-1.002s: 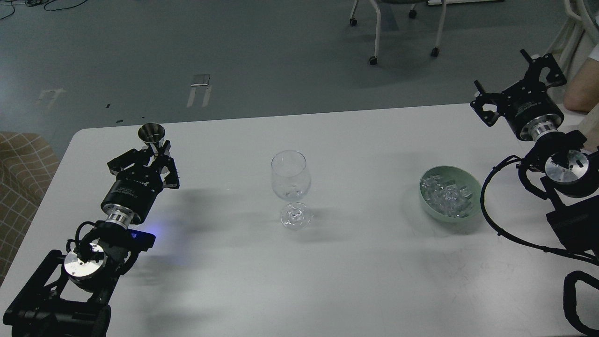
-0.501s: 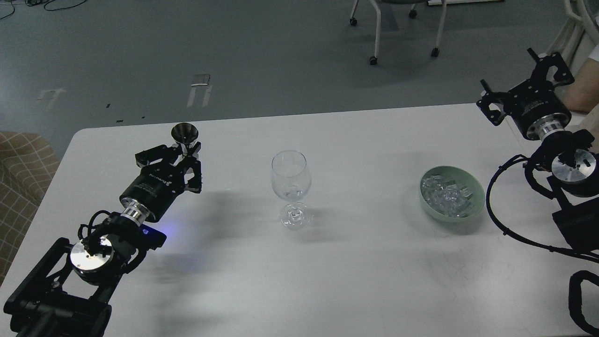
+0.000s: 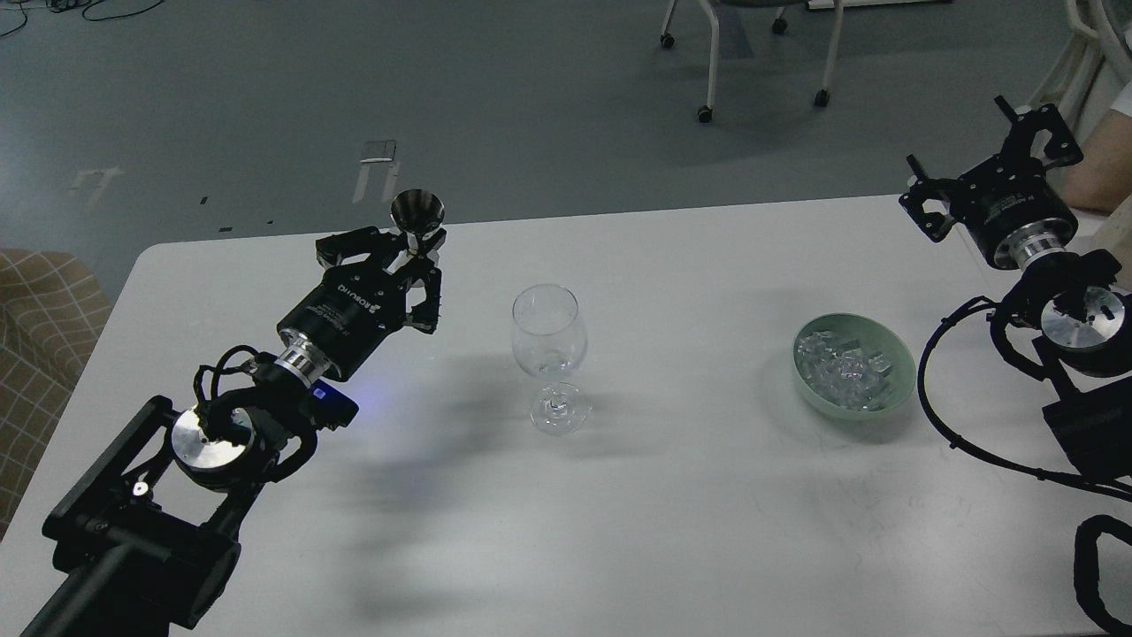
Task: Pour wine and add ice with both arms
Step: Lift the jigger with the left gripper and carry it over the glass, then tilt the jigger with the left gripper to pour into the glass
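L arm is seen reaching up and to the right from the lower-left corner, wrist ring w/ cable loop behind it, blue light glowing just below the wrist. L gripper [image 3: 414, 257] is held above the table [image 3: 672, 495], fingers closed round the narrow stem of a small metal cup [image 3: 418, 212]; cup is kept upright, mouth up, to the left of the wine glass [image 3: 549, 354] and apart from it. Cup's inside reads dark, so contents can't be told.

R arm is seen coming in from the right edge, elbow low, forearm angled up and back. R gripper [image 3: 990, 159] is raised near the table's far right corner, fingers spread wide apart, nothing held between them. It sits well apart from the green bowl [image 3: 891, 389].

Ice [image 3: 845, 372] is piled in the green bowl, on the table right of the glass. Wine glass stands upright mid-table, between the two arms; glints are seen low in its bowl, but whether liquid is there can't be made out. Wine itself isn't discernible anywhere for certain.

Cut off or unclear: L arm base is cropped at bottom-left; R arm's lower links & cable loop run off the right edge. A chair [image 3: 752, 53] at top is shown by legs & castors only. A bare forearm [image 3: 1097, 168] at the far right is mostly out of frame. Checked fabric [image 3: 35, 336] at the left edge is partly hidden by the table.
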You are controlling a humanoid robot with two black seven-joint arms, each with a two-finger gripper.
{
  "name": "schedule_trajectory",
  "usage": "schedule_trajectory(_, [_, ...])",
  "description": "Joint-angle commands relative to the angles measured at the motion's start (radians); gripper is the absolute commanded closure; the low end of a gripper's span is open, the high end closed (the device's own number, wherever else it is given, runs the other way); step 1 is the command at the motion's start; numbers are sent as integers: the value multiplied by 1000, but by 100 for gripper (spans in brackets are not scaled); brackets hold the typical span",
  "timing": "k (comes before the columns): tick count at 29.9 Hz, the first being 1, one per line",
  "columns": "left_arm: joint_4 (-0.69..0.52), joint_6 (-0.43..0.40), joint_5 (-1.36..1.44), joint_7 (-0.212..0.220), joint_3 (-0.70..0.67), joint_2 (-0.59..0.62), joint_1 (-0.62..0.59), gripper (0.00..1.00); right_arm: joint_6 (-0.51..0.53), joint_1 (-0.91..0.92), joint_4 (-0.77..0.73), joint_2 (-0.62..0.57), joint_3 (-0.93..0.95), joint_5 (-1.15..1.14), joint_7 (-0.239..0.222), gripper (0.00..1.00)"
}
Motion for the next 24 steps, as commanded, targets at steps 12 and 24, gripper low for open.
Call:
schedule_trajectory(12, [-128,117,81,35,52,-2,-4,88,3,-2,1,9,1,0,2,0])
schedule_trajectory(24, [-133,125,201,40,54,1,-12,88,4,-10,3,11,6,2,2,0])
